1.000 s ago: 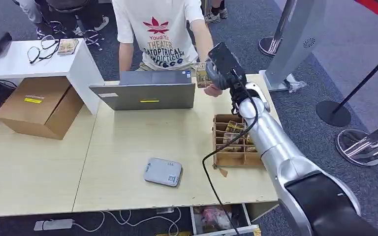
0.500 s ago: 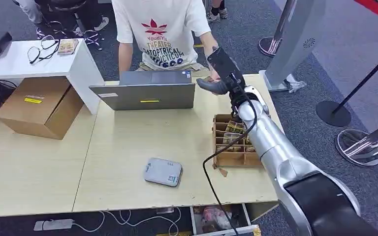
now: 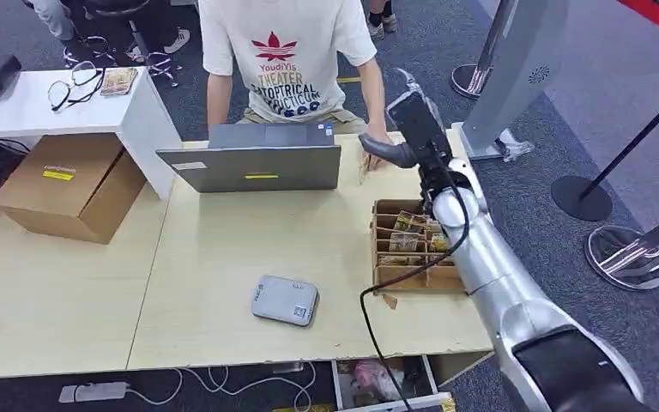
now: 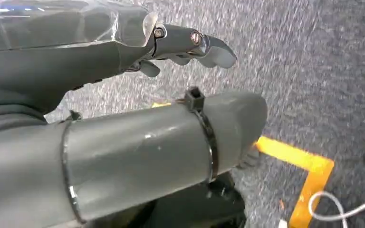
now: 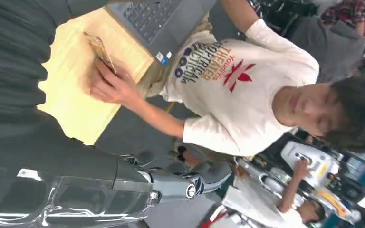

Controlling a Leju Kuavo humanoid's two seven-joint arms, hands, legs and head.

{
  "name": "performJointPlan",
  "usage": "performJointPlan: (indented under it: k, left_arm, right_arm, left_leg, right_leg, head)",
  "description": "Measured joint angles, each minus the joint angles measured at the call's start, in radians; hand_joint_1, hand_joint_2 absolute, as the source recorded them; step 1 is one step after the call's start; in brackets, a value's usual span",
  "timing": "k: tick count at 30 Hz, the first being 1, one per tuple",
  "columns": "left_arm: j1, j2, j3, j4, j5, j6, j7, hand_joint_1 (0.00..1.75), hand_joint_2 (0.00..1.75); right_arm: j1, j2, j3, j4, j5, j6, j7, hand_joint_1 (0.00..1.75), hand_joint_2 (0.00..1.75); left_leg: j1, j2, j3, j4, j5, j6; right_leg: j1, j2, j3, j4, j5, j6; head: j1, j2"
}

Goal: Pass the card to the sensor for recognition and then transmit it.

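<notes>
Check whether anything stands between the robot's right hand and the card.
Nothing visible does. The person's hand holds the card on edge on the table beside the laptop; the right hand hangs beside it, holding nothing.

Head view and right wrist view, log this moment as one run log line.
stage: handover done | card: in person's hand, on table | right hand: empty, raised past laptop | left hand: hanging, empty

Pale matt wood on my worktop (image 3: 223, 249), brushed metal on the right arm (image 3: 489, 266).

I note a brown cardboard tray (image 3: 377, 249), a matt grey laptop (image 3: 253, 167), rough grey carpet (image 3: 566, 129), and the person's white cotton shirt (image 3: 287, 51).
</notes>
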Motion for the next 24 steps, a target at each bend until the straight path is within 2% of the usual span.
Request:
performJointPlan:
  k: [4, 12, 14, 18, 21, 24]
  left_arm:
    - [0.002, -0.01, 0.0, 0.0, 0.016, 0.001, -0.013, 0.0, 0.0]
    - [0.002, -0.014, 0.0, 0.0, 0.042, 0.004, -0.034, 0.0, 0.0]
    - [0.001, -0.014, 0.0, 0.0, 0.049, 0.005, -0.04, 0.0, 0.0]
    - [-0.001, -0.016, 0.0, 0.0, 0.056, 0.007, -0.045, 0.0, 0.0]
    - [-0.001, -0.016, 0.0, 0.0, 0.064, 0.01, -0.053, 0.0, 0.0]
    - [-0.001, -0.016, 0.0, 0.0, 0.07, 0.014, -0.056, 0.0, 0.0]
  right_arm:
    - [0.115, -0.06, -0.001, -0.175, 0.122, -0.035, 0.018, 0.0, 1.75]
    - [0.318, -0.185, -0.011, -0.421, 0.397, -0.038, 0.091, 0.0, 1.75]
    - [0.355, -0.207, -0.011, -0.455, 0.426, -0.038, 0.098, 0.09, 1.75]
    - [0.415, -0.239, -0.011, -0.503, 0.458, -0.038, 0.111, 0.14, 1.75]
    - [0.451, -0.253, -0.011, -0.526, 0.462, -0.039, 0.114, 0.1, 1.75]
    - [0.471, -0.261, -0.011, -0.537, 0.464, -0.036, 0.117, 0.24, 1.75]
  left_leg:
    - [0.0, -0.001, 0.0, 0.0, 0.0, 0.0]
    - [0.001, -0.001, -0.001, 0.0, -0.001, 0.0]
    - [0.0, -0.001, -0.001, 0.0, -0.001, 0.0]
    - [0.0, -0.001, -0.001, 0.0, -0.001, 0.0]
    - [0.0, -0.001, -0.001, 0.0, -0.001, 0.0]
    - [0.0, -0.001, -0.001, 0.0, -0.001, 0.0]
  right_leg:
    - [0.0, -0.001, 0.0, -0.001, 0.0, 0.0]
    - [0.001, -0.001, 0.0, -0.001, 0.0, 0.0]
    - [0.0, -0.001, 0.0, -0.001, 0.0, 0.0]
    - [0.0, -0.001, 0.0, -0.001, 0.0, 0.0]
    - [0.0, -0.001, 0.0, -0.001, 0.0, 0.0]
    - [0.0, -0.001, 0.0, -0.001, 0.0, 0.0]
  head:
    - [0.0, 0.0]
    - [0.0, 0.0]
    - [0.0, 0.0]
    - [0.0, 0.0]
    - [0.0, 0.0]
    - [0.0, 0.0]
